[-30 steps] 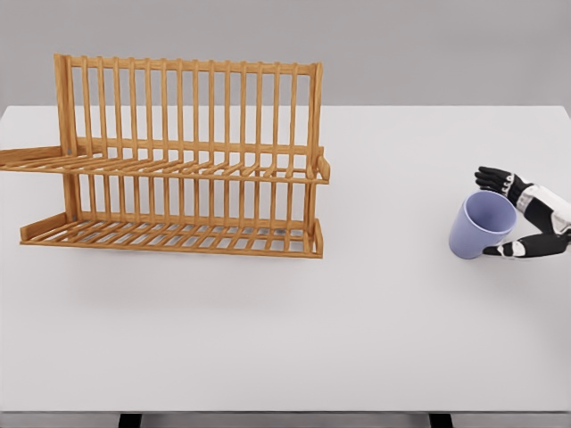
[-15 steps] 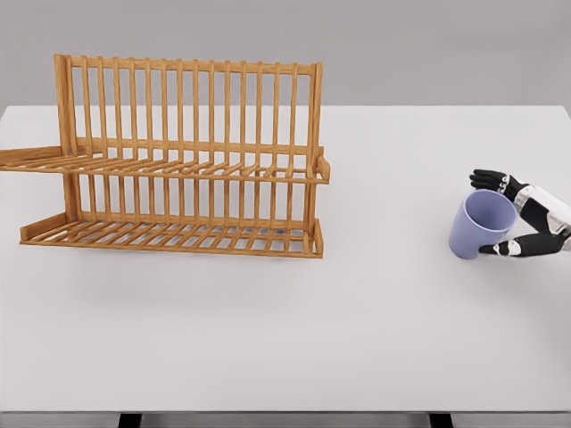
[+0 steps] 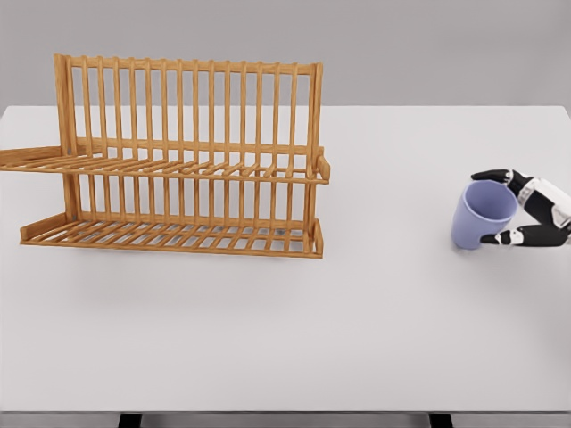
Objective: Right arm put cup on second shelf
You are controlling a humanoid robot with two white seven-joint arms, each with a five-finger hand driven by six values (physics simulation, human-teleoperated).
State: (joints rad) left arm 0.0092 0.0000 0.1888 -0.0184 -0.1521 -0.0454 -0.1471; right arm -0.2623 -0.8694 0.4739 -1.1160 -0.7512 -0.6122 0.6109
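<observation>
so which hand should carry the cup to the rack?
Right. The right hand already has its fingers around the cup at the table's right side; the left arm is out of view.

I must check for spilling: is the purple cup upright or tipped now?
Upright. The cup is upright with its open mouth up, its inside wall visible, held in the right hand. No contents are visible inside.

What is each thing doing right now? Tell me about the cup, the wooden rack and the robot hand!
Purple cup: upright, its opening facing up, held at the table's right side.
Wooden dish rack: upright on the table, both shelves empty.
Right robot hand: fingers curled around the cup.
White table: bears the rack.
Left robot hand: out of view.
</observation>
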